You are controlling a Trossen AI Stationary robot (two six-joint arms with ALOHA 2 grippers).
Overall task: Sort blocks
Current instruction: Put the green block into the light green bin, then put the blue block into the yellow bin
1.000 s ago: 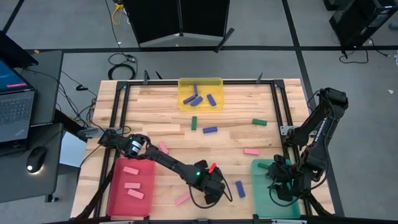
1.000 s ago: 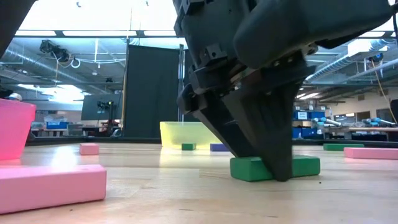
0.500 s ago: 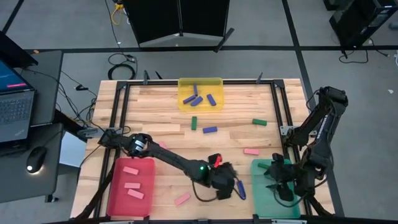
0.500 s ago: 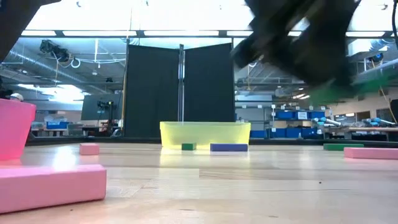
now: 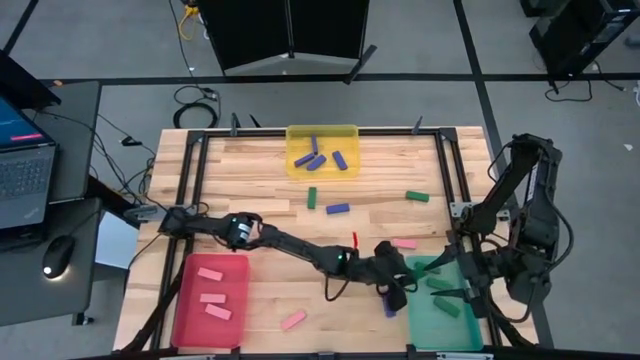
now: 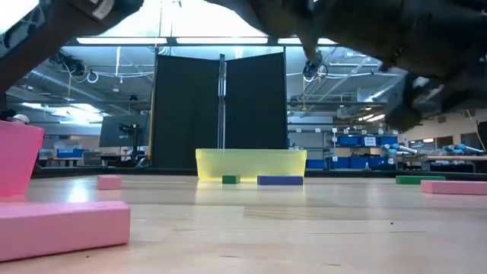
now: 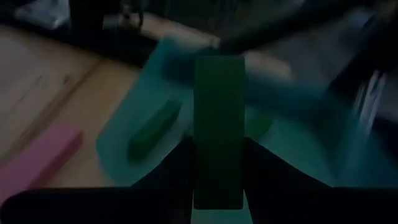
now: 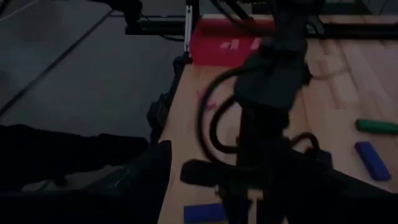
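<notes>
My left gripper [image 5: 397, 284] reaches far across to the left edge of the teal tray [image 5: 432, 322] and is shut on a dark green block [image 7: 217, 112]. In the left wrist view that block shows over the teal tray [image 7: 311, 124], where another green block [image 7: 152, 132] lies flat. My right gripper [image 5: 452, 283] is open and hovers over the same tray, holding nothing. Loose blocks lie flat on the table: green [image 5: 312, 198], blue [image 5: 338, 209], green [image 5: 417, 196], pink [image 5: 404, 243], pink [image 5: 293, 320]. A blue block [image 5: 388, 306] lies under my left gripper. My left gripper pinches the green block between its two fingers [image 7: 180, 168], which lie on the block's long sides at its rear end [image 7: 217, 186]. The block points forward along the fingers, past their tips. It is lifted clear, above the teal tray's left edge.
The yellow tray [image 5: 296, 165] at the far edge holds several blue blocks. The red tray [image 5: 190, 318] at the near left holds three pink blocks. The left arm [image 5: 300, 252] stretches across the table's middle. A pink block [image 6: 61, 228] lies close to the low camera.
My left gripper, shut on the green block, lifted it off the table near the near edge. It then carried the block toward the table's right, up to the teal tray. My right arm rose, with its gripper still over the tray.
</notes>
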